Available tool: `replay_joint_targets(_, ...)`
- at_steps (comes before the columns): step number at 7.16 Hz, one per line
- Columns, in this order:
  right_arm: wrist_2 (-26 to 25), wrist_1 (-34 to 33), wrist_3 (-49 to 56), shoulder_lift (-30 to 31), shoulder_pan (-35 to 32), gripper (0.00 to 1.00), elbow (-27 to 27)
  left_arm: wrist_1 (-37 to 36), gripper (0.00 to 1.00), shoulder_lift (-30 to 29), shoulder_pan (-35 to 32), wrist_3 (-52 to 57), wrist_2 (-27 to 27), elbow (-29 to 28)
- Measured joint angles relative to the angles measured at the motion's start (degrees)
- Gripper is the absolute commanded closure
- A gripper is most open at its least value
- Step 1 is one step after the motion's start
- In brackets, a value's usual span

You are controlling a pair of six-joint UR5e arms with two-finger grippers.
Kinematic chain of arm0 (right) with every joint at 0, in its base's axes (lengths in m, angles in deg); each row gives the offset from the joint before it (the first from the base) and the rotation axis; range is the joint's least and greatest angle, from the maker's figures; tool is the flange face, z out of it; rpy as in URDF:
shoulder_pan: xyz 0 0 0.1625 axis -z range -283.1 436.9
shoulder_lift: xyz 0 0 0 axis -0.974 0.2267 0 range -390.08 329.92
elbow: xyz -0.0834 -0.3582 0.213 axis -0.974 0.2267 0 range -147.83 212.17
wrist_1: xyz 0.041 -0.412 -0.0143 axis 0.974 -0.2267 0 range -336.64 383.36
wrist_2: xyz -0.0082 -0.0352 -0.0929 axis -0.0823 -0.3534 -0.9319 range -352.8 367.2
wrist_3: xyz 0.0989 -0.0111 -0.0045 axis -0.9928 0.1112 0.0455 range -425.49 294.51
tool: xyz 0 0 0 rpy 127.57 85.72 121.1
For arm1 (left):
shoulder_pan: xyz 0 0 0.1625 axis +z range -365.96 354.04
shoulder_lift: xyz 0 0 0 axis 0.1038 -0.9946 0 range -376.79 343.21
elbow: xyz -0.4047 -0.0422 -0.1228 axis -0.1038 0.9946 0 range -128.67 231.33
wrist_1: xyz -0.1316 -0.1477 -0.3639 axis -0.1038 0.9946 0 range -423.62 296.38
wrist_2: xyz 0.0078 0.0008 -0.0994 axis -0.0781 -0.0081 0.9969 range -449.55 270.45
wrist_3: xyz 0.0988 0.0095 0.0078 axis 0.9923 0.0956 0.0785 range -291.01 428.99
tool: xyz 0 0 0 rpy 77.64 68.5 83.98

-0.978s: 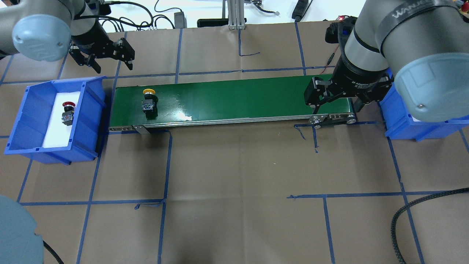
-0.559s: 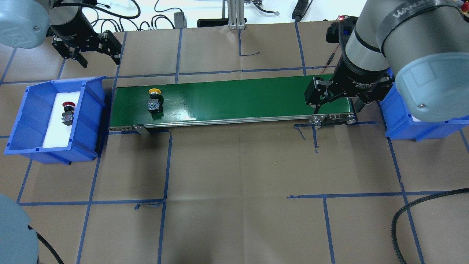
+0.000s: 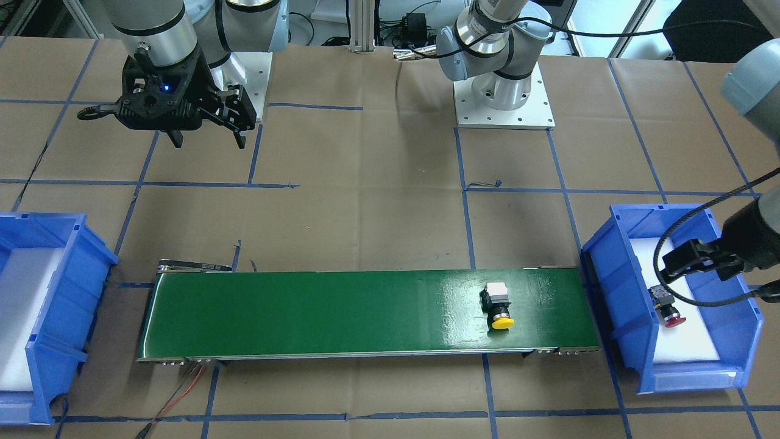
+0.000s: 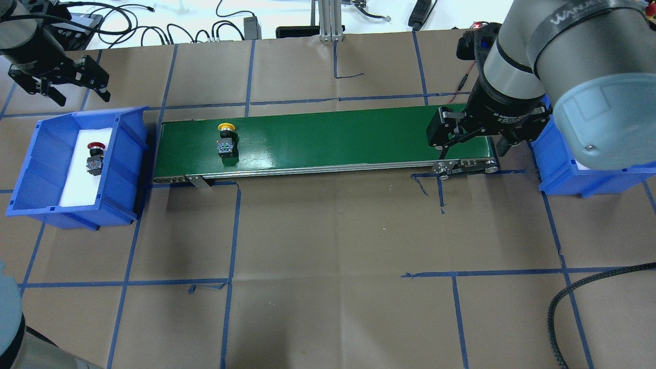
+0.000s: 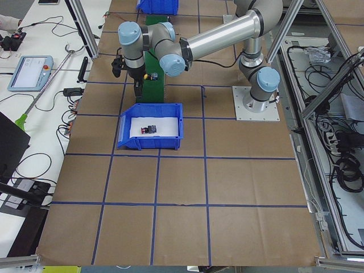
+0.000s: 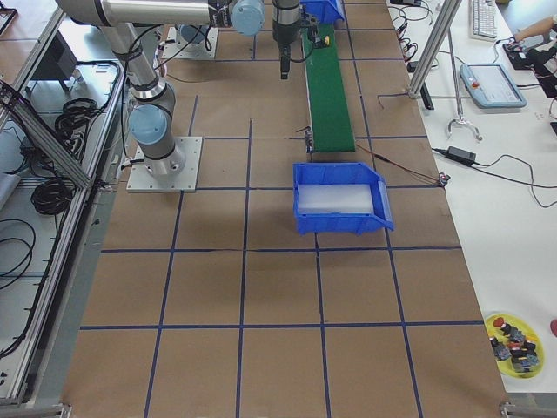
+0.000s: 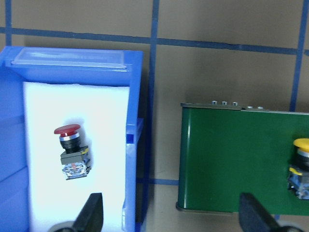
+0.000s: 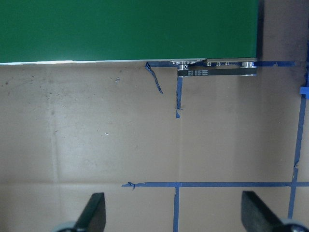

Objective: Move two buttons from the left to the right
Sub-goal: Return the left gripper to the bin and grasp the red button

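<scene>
Buttons lying apart at the 9 o'clock end of the counter [image 4: 328, 246].
The red button [image 4: 94, 156] is lying on white foam [image 4: 77, 189] inside the blue bin [image 4: 31, 169] at 9 o'clock, and the yellow button [image 4: 226, 138] is resting on its side on the green belt [image 4: 333, 133], near that same end. The left tool [image 7: 172, 212] is hanging wide open, seemingly high above the bin's 3 o'clock rim; the right tool [image 4: 470, 146] is hovering, likewise spread, over the table beside the belt's 3 o'clock end.

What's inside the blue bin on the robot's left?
The red button lies on its side on a white foam pad in the left bin. Nothing else shows; whatever is under the pad is hidden.
</scene>
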Motion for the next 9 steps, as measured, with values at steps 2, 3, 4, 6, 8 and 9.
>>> replay_joint_targets(2,0.03,0.04,0.02,0.00,0.02,0.00,0.00,-0.65,0.02,-0.70,4.89,4.75,0.46,0.99)
replay_joint_targets(3,0.01,0.01,0.05,0.00,0.02,0.00,0.02,-1.43,0.02,-1.27,5.62,5.51,0.52,1.66)
replay_joint_targets(4,0.00,-0.01,0.08,0.00,0.03,0.00,0.05,-3.14,0.02,-1.75,5.86,5.80,0.55,3.00)
replay_joint_targets(6,-0.01,-0.02,0.08,0.05,0.17,0.00,0.08,-10.22,0.02,-2.05,6.01,5.92,0.56,8.45)
replay_joint_targets(8,-0.01,-0.02,0.07,0.08,0.39,0.00,0.09,-18.83,0.02,-2.30,6.17,5.93,0.56,14.45)
replay_joint_targets(9,-0.01,-0.02,0.03,0.08,0.43,0.00,0.09,-22.08,0.02,-2.74,6.20,5.93,0.56,16.56)
